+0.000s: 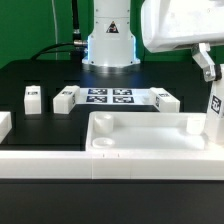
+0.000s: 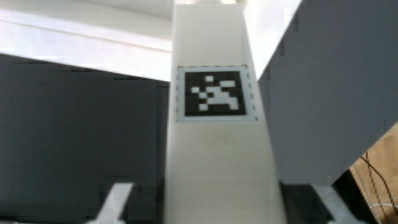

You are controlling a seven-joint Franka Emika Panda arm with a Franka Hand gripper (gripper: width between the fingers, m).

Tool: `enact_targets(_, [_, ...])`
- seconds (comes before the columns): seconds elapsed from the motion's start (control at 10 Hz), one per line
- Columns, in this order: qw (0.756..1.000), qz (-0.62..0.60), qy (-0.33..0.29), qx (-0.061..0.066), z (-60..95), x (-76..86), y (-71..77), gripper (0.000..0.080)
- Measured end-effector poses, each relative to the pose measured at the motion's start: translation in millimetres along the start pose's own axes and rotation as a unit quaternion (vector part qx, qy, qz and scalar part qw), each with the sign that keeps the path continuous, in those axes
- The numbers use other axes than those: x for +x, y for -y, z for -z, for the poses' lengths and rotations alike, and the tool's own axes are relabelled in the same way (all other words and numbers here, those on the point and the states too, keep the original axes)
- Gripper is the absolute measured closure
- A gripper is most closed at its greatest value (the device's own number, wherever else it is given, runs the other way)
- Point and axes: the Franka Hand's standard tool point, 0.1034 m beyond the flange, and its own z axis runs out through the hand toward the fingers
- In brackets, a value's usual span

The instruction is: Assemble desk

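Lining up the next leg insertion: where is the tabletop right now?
In the exterior view the tabletop lies front and centre, just before the marker board; the tool holds a leg by its end on the exterior view's right.

Robotics lab bench: black table [image 1: 40, 72], tagged marker board [image 1: 110, 97], fixed arm base [image 1: 108, 45], green backdrop [image 1: 35, 20].

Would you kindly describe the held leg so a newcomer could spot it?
Find the white tabletop in front. At the exterior view's right, above its end, the gripper holds a leg in its jaws. It alone is off the table; the other legs lie near the marker board.
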Motion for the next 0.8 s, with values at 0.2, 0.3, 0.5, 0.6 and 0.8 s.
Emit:
enact_targets(0.2, [1.000,0.000,-0.007,-0.002,0.3,0.0,0.6,0.0509])
enact_targets(0.3, [1.000,0.000,-0.007,-0.002,0.3,0.0,0.4,0.0509])
enact_targets(0.5, [1.000,0.000,-0.007,-0.002,0.3,0.0,0.5,0.0341])
enact_targets(0.6, [1.000,0.000,-0.007,-0.002,0.3,0.0,0.5,0.0196])
enact_targets(0.8, [1.000,0.000,-0.006,-0.002,0.8,0.3,0.2,0.0164])
